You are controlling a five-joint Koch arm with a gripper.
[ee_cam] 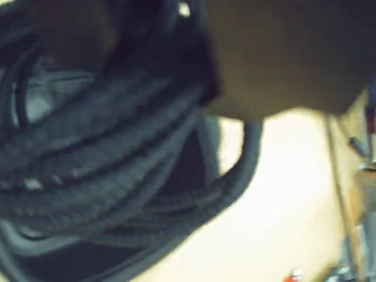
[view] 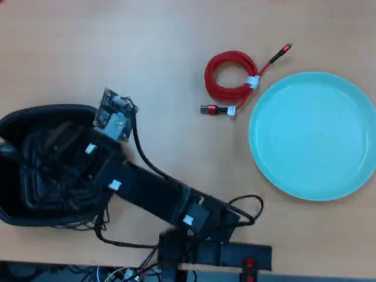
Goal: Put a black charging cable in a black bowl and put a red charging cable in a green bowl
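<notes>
Wrist view: the picture is blurred and taken from very close. Strands of the black charging cable [ee_cam: 111, 158] fill the left and middle, several loops running side by side and sagging toward the lower left. One loop bulges out to the right over the pale tabletop [ee_cam: 288, 194]. A dark, out-of-focus mass covers the upper right; what it is cannot be told. A tiny spot of red shows at the bottom right edge. The tips of the tool are not distinguishable here.

Overhead view: the arm reaches from its base at the bottom edge up and to the left, and its end hangs over the black bowl [view: 14, 120], which sits at the left side of the tabletop [view: 176, 47]. The tool [view: 50, 155] is over the inside of the bowl, dark against dark, so I cannot tell whether it is clenched, released or grasping the cable. The black charging cable [view: 41, 182] appears as dim loops within the bowl's outline; whether it rests on the bottom or hangs above it is unclear. The red charging cable [view: 229, 73] lies coiled on the tabletop at upper middle, with a white tie, just beside the left rim of the green bowl [view: 317, 135], outside it. The green bowl holds nothing.
</notes>
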